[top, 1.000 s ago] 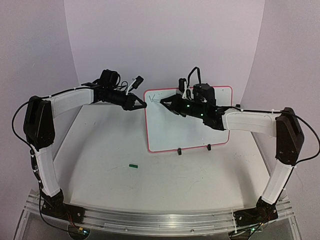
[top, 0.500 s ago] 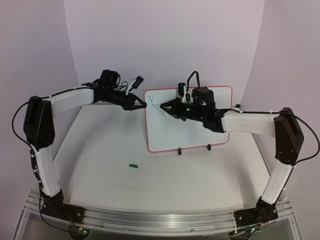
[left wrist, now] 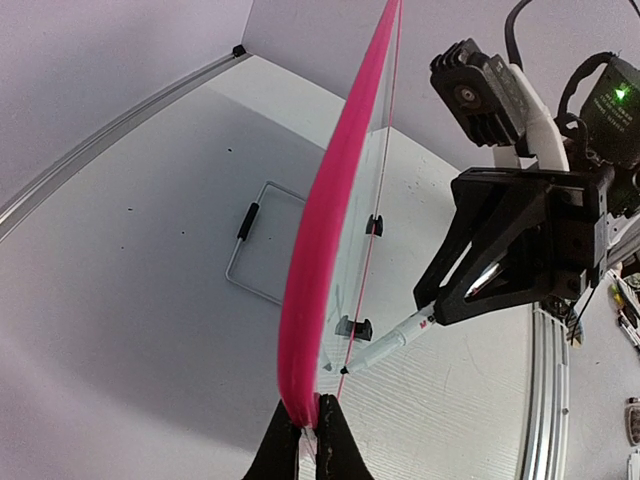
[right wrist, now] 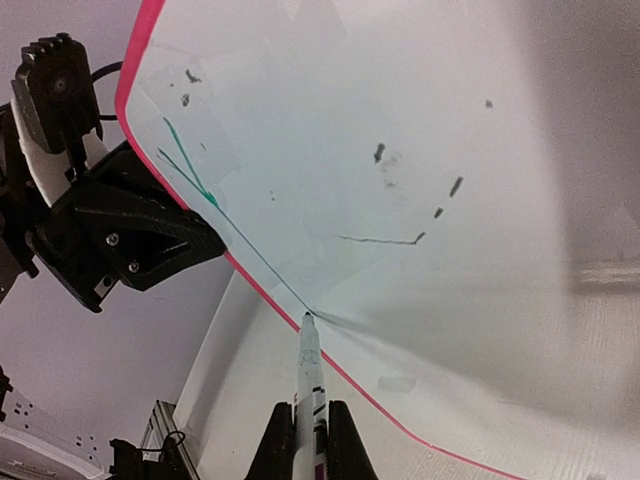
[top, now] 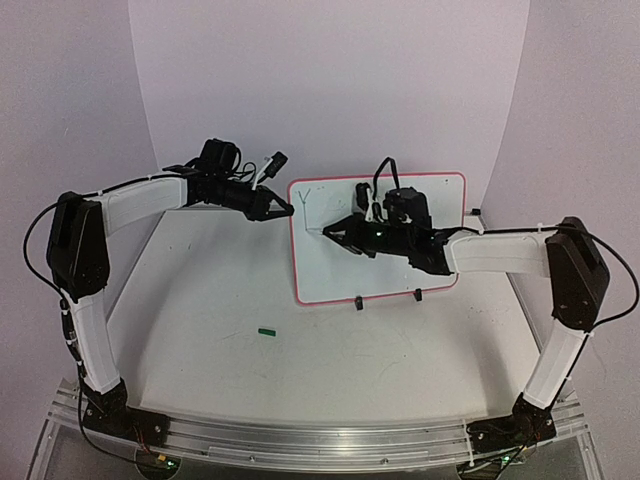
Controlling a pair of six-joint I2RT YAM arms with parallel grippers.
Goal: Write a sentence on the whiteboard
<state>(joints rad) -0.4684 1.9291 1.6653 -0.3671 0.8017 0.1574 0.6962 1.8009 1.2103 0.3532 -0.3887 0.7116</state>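
The whiteboard (top: pixel 345 275) stands upright mid-frame in the top view. The left gripper (top: pixel 285 210) is clenched on the upper left edge of its red frame. The right gripper (top: pixel 335 230) grasps a marker (right wrist: pixel 308 375) whose tip touches the board's left part, below a green Y (top: pixel 304 195) in the board's upper left corner. A small green piece (top: pixel 266 331) lies on the table (top: pixel 200 300), lower left.

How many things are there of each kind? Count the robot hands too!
grippers: 2, left gripper and right gripper
whiteboard: 1
marker: 1
small green piece: 1
total: 5
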